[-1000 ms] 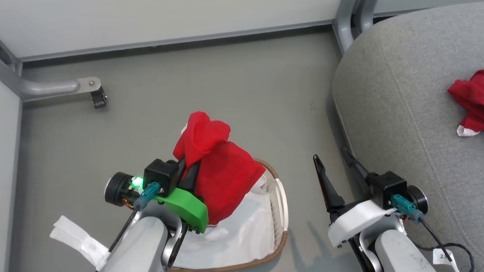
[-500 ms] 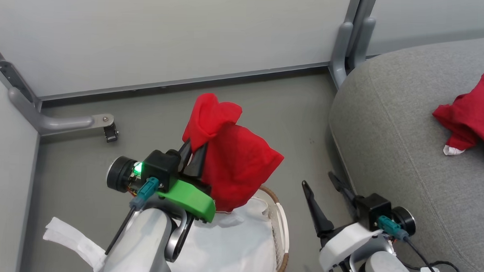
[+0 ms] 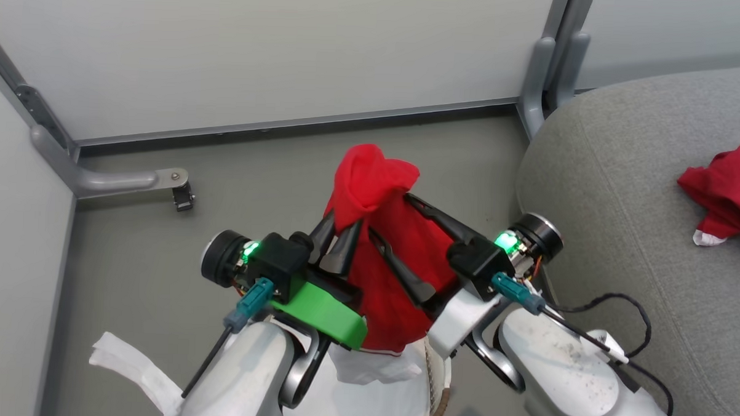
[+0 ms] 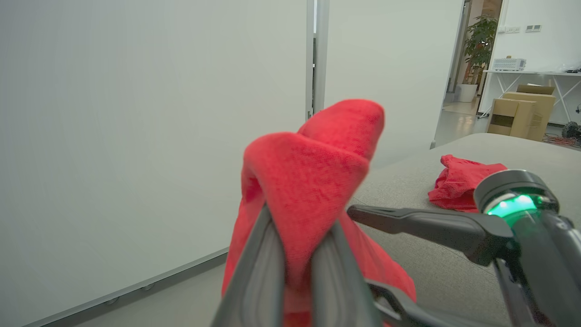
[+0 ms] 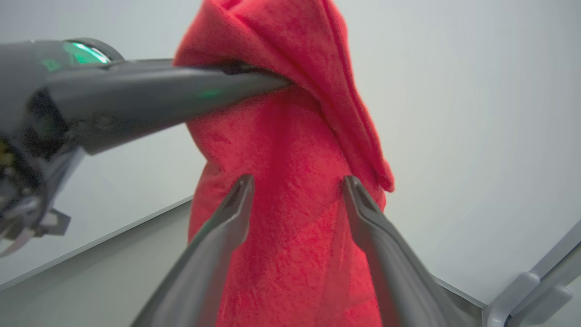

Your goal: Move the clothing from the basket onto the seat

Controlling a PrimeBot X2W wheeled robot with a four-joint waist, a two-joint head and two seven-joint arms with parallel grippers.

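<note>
My left hand (image 3: 343, 228) is pressed together on a fold of the red garment (image 3: 377, 177), holding it up above the basket (image 3: 439, 376). My right hand (image 5: 298, 179) is spread wide at the hanging cloth. Another red piece (image 3: 724, 186) lies on the sofa seat (image 3: 610, 198).

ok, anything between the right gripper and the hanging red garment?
Nothing in the way: in the right wrist view the open right gripper faces the clothing directly, red cloth showing between its fingers. The left gripper pinches it higher up.
</note>
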